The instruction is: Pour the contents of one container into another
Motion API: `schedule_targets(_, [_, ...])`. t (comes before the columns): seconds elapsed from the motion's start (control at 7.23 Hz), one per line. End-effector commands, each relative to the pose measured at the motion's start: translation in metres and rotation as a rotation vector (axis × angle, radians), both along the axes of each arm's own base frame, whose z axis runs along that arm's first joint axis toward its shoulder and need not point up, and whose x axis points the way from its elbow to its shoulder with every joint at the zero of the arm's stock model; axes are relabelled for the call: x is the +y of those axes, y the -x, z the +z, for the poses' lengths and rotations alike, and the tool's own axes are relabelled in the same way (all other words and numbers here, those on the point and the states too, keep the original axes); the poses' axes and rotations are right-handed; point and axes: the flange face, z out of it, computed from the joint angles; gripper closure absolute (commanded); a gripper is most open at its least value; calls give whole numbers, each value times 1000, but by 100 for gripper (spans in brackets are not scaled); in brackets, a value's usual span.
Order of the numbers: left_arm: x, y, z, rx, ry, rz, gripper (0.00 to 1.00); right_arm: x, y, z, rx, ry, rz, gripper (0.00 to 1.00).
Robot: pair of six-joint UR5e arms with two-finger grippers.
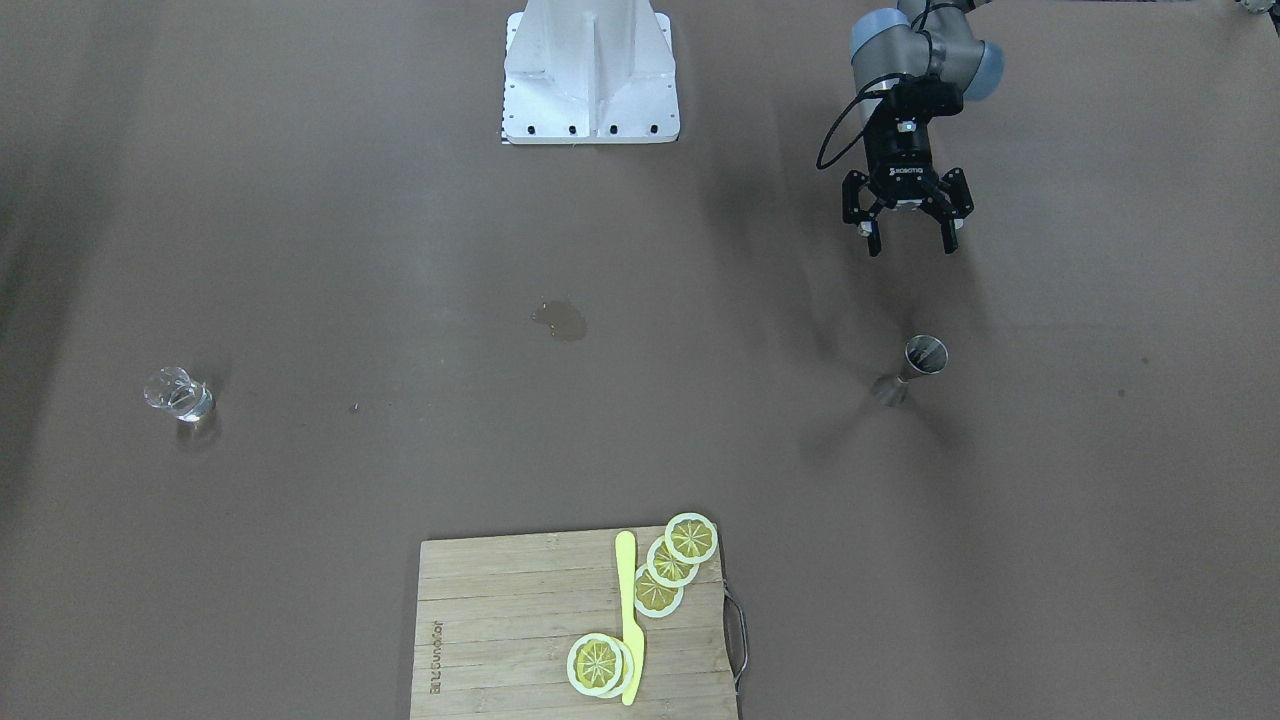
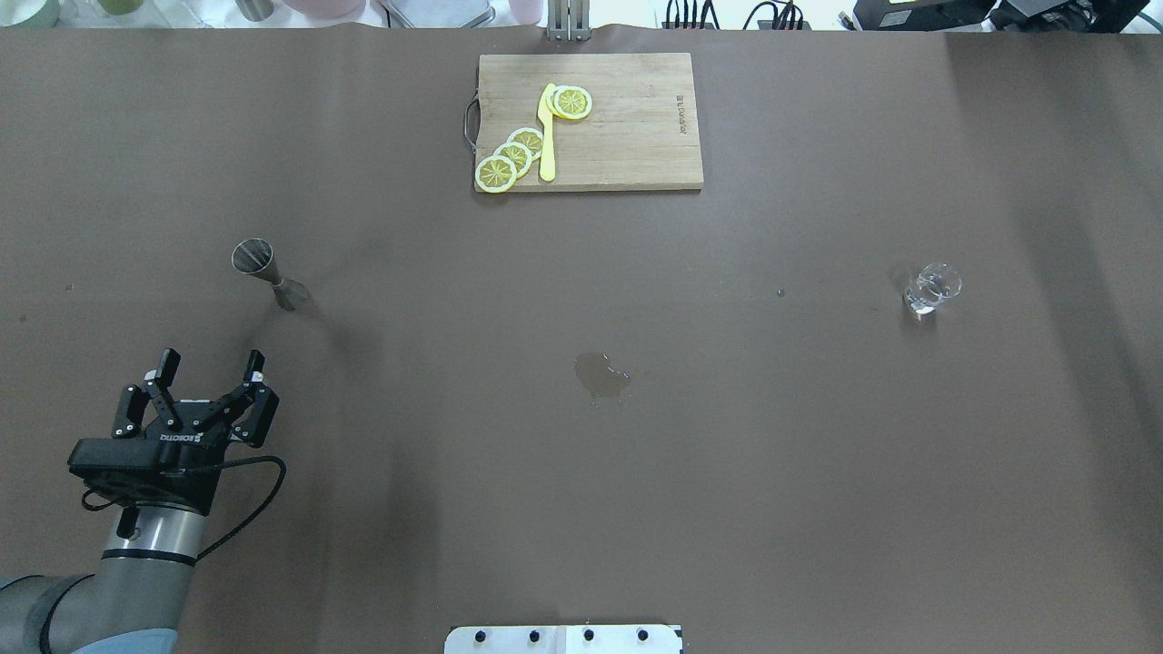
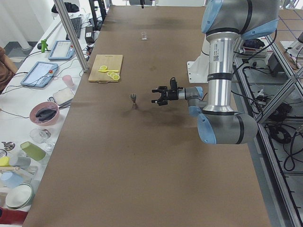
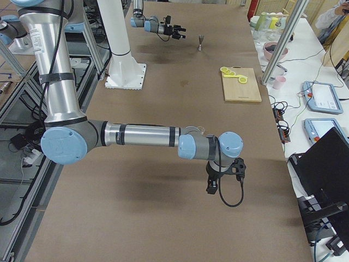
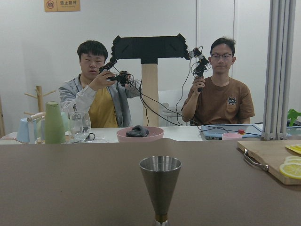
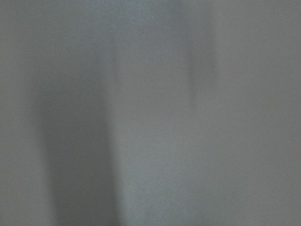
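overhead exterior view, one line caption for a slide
Open left gripper faces the upright jigger; the glass stands far right.

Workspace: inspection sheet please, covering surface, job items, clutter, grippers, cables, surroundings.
Surface: brown table, one wet patch mid-table.
Job's things: glass and jigger upright, far apart, untouched.
Clutter: cutting board with lemon slices and yellow knife.
Grippers: left gripper fingers open, short of the jigger; right gripper open.
Cables: black loop at left wrist.
Surroundings: two people at side bench with cups, bowl.
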Motion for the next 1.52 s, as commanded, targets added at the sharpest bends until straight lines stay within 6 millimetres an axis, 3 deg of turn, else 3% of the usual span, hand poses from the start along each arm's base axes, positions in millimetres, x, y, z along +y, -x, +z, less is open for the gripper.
schedule_targets(0.0, [6,29,-27,-17,-7,18,1,0,-2,-5,1,-10,4,0])
schedule_targets(0.41, [3,54,-82,17,12,47,1,-1,-2,-5,10,-11,4,0])
schedule_targets(0.55, [-12,61,-92,40,61,89,1,0,-3,-4,15,-10,4,0])
schedule_targets(0.83, [-60,75,-123,-110,75,132,1,0,-3,-4,15,-11,3,0])
schedule_targets(1.11, [-109,78,-168,-192,43,192,1,-1,-4,-6,13,-14,6,0])
schedule_targets(1.38, [-195,81,-193,-282,36,273,1,-1,-4,-6,13,-14,6,0])
